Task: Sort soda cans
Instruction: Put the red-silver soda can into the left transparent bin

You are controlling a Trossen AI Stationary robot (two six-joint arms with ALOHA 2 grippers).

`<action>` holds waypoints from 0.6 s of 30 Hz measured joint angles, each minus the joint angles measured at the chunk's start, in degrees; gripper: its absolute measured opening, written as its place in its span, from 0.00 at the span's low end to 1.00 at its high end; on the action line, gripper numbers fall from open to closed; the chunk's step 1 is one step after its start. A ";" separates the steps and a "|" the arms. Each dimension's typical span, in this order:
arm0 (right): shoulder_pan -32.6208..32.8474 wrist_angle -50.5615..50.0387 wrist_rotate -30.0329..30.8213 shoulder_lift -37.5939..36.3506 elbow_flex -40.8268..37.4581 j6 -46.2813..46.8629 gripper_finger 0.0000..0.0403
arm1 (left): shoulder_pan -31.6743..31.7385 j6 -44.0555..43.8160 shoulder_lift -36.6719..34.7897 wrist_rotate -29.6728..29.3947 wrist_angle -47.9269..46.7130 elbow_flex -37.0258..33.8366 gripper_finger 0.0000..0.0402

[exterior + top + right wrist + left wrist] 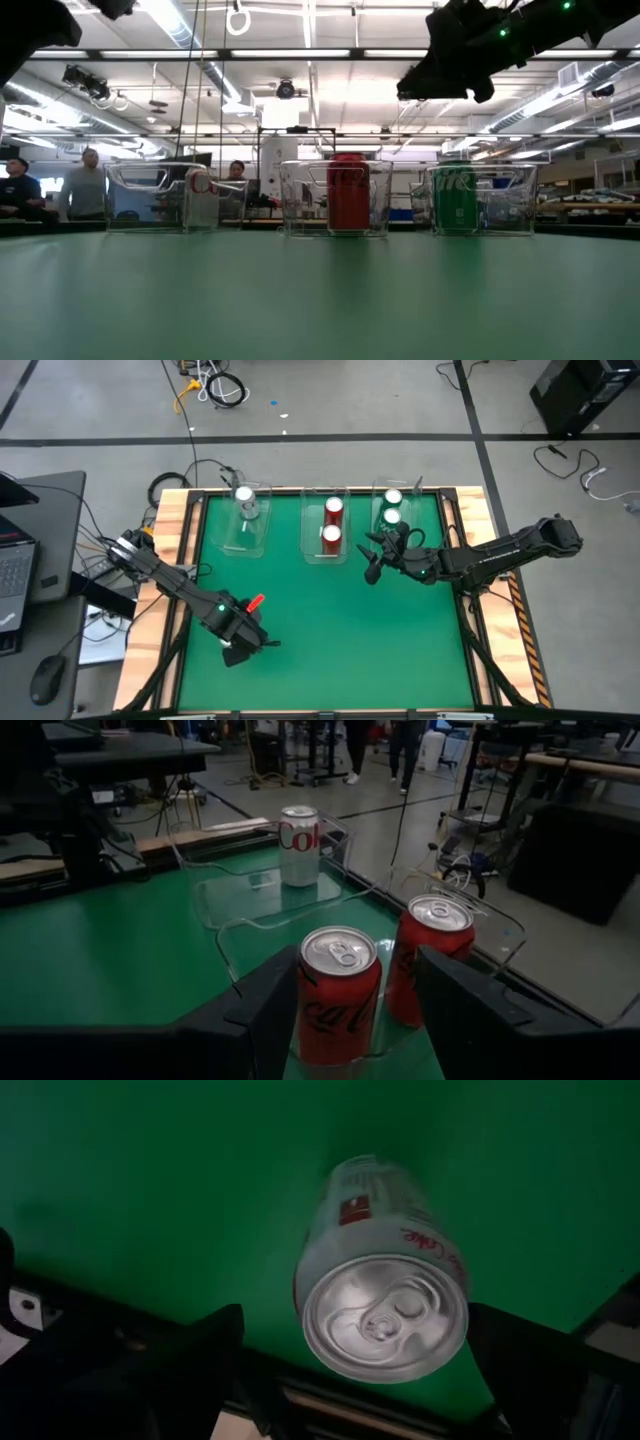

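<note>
Five cans already stand in the three clear bins (pixel 246 532) along the top of the high view. The last silver can (pixel 385 1270) sits between the left gripper's (pixel 238 647) spread fingers at lower left, not yet gripped. Next, I judge, the jaws must close on it; the right gripper (pixel 372 565) waits half-open and empty near the red cans (pixel 332 522).

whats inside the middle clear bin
Two red soda cans stand upright inside the middle clear bin, one behind the other. In the low view the front can covers the back one, so only one shows there. The bin's floor under them is hidden.

Bright ceiling strip lights (pixel 300 52) w/ glare; wrist views dim.
</note>
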 joint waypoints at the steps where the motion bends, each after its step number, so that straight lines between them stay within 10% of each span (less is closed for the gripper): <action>1: 0.00 0.04 -0.11 0.00 0.00 0.04 0.50 | -0.01 0.00 0.00 0.42 0.10 -0.60 0.96; 18: 0.00 -0.91 -0.25 0.00 0.00 0.09 0.49 | -0.11 2.95 -0.02 1.74 13.56 -10.82 0.94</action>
